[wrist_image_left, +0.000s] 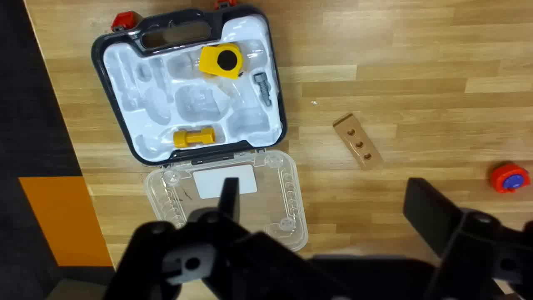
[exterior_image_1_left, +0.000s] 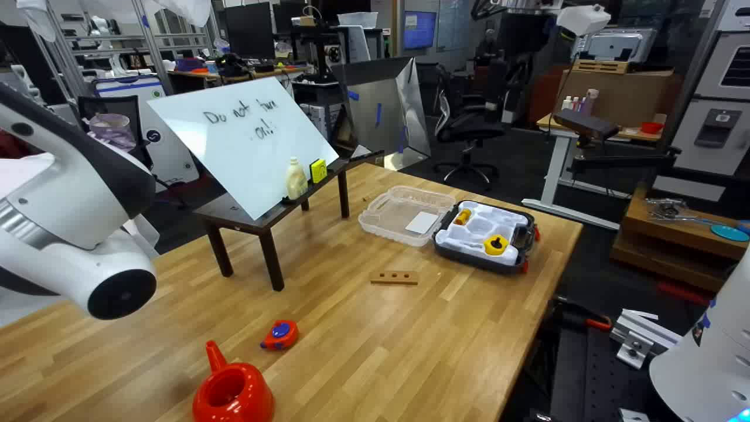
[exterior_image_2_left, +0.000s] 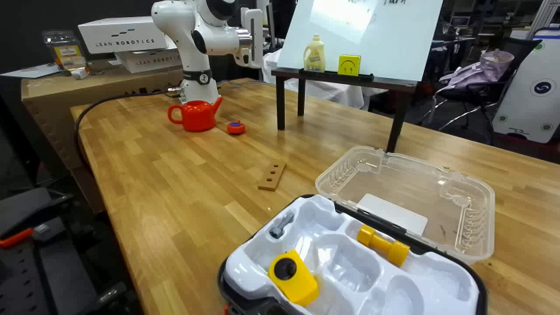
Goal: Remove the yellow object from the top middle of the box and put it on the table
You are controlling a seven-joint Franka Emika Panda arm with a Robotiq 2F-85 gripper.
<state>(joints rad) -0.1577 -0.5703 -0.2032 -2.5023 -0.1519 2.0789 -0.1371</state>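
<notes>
A wood-grain table (wrist_image_left: 416,96) fills most of the wrist view, with dark floor (wrist_image_left: 33,125) along its nine o'clock side. Nearest, the fingers (wrist_image_left: 429,212) stand wide apart and hold nothing. Beyond, toward seven o'clock of the view's centre, the clear lid (wrist_image_left: 270,208) lies folded back from the box (wrist_image_left: 199,102), so the box is already open. The box sits between ten and eleven o'clock. The yellow piece (wrist_image_left: 193,137), waisted like a spool, lies in it at six o'clock, close to the lid; a bulkier yellow block (wrist_image_left: 214,60) sits toward one or two. I take the yellow piece as the one meant. Farther off, in an exterior view, the arm (exterior_image_2_left: 223,41) stands at eleven o'clock from the box, well apart. Reaching, gripping, lifting and setting down on the table all seem left to do.
</notes>
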